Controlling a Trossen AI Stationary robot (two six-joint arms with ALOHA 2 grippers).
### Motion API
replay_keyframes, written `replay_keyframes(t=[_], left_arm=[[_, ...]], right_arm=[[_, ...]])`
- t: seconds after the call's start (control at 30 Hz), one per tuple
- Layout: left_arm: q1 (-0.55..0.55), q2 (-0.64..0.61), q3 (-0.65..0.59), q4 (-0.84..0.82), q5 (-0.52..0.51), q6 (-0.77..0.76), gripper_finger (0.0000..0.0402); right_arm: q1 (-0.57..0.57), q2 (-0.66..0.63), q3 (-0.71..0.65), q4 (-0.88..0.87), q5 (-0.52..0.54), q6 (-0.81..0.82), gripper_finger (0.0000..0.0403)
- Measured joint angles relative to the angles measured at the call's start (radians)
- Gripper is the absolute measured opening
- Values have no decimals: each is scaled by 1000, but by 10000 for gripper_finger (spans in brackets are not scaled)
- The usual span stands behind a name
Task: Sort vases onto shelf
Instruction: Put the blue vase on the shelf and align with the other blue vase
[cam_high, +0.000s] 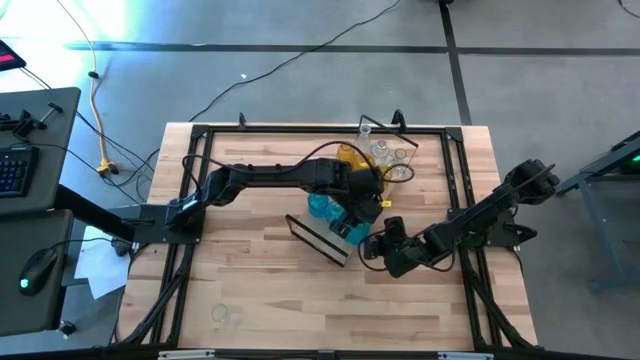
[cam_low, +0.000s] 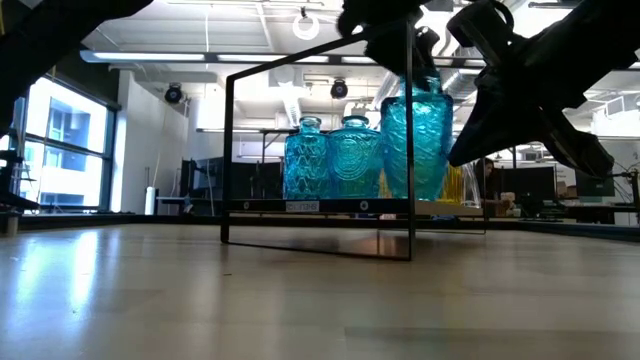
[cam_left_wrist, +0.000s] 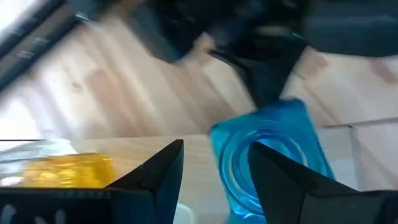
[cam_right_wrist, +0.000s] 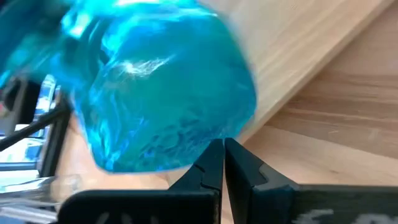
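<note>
Blurring teal vase (cam_left_wrist: 273, 155) past left gripper (cam_left_wrist: 214, 171)

light-wood table (cam_high: 260, 290), shelf (cam_high: 318, 238) lying across its middle, teal vases (cam_low: 350, 158) standing on shelf, clear vases (cam_high: 385, 152) near table's far edge

Left gripper (cam_high: 362, 205): its fingertips sit under the dark wrist in the high view, so the gap cannot be read there.
Square teal-blue glass vase (cam_left_wrist: 273, 155): directly below the left pincer; smeared by blur in the left wrist view, cut off at the lower edge.
Amber-yellow glass vase (cam_left_wrist: 59, 169): off to one side of the left pincer; blurred, partly behind a dark finger.
Large teal-blue glass vase (cam_right_wrist: 155, 81): just ahead of the right gripper (cam_right_wrist: 224, 163); blurred, cropped by the picture's edges.
Long light-wood shelf board (cam_high: 320, 240): its middle is covered by the left arm.
Clear glass vases (cam_high: 385, 155): beyond the left pincer; too small to count.
</note>
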Motion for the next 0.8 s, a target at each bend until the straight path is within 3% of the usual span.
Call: replay_keyframes(t=[0.8], left_arm=[[-9, -33, 2, 28, -64, -35, 170]], right_arm=[[0, -1, 1, 9, -5, -3, 0]])
